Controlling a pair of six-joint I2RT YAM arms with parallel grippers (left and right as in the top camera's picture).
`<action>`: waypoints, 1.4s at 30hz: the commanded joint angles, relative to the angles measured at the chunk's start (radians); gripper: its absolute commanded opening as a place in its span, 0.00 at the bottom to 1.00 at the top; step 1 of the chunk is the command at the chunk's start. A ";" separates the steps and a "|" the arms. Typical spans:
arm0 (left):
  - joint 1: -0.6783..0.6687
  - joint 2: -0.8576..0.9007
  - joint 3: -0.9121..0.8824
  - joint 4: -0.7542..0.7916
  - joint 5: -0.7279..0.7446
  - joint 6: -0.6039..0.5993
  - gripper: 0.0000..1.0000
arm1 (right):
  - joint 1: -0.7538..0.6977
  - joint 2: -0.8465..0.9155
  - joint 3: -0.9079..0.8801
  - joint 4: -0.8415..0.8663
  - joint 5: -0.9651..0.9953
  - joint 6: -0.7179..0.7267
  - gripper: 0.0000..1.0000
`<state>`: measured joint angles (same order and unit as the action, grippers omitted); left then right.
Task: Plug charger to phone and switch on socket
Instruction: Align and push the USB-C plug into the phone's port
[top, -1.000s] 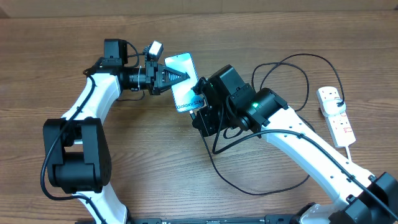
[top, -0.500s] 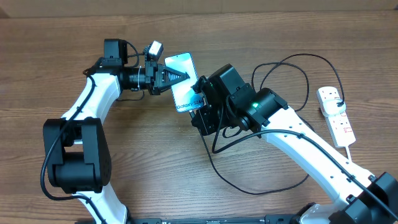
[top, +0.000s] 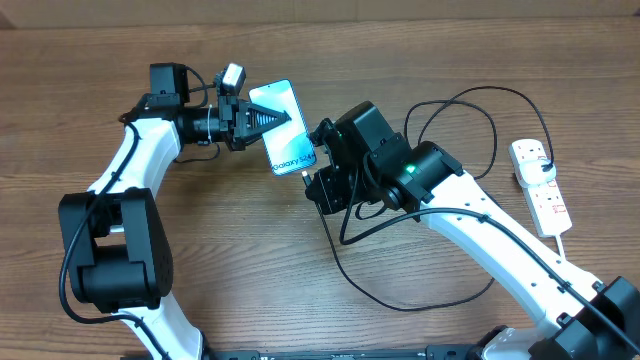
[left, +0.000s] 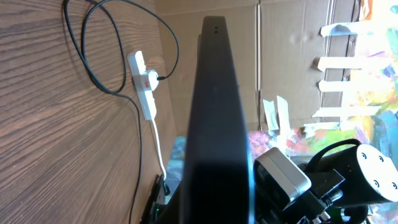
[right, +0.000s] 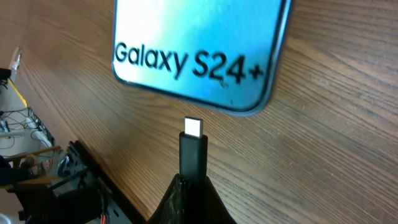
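Note:
My left gripper (top: 268, 121) is shut on the phone (top: 283, 138), a slim handset with a light blue lit screen and "Galaxy S24+" text, held off the table. In the left wrist view the phone (left: 214, 118) shows edge-on as a dark slab. My right gripper (right: 193, 186) is shut on the charger's small plug tip (right: 193, 146). The tip's silver end points at the phone's bottom edge (right: 205, 50), a short gap away. The charger's thin black cable (top: 470, 100) loops over the table to the socket (top: 541, 187), a white power strip at the right edge.
The socket (left: 143, 78) with its white cord also shows in the left wrist view. Cable loops (top: 400, 300) lie on the wooden table beyond the right arm. Cardboard walls stand behind the table.
My left gripper has carried the phone left and slightly back, away from the right gripper. The right gripper with the plug tip has stayed almost in place.

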<state>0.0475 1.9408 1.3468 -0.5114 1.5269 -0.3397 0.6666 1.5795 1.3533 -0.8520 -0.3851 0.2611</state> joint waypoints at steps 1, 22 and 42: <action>-0.002 0.000 0.010 -0.002 0.055 0.018 0.04 | 0.000 -0.005 0.000 0.013 0.003 0.006 0.04; -0.002 0.000 0.010 -0.008 0.054 -0.001 0.04 | 0.000 -0.005 0.000 0.023 -0.019 0.031 0.04; -0.002 0.000 0.010 -0.008 0.008 -0.054 0.04 | 0.000 -0.005 0.000 0.036 -0.039 0.032 0.04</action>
<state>0.0475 1.9408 1.3468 -0.5182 1.5059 -0.3752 0.6666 1.5795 1.3533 -0.8234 -0.4137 0.2882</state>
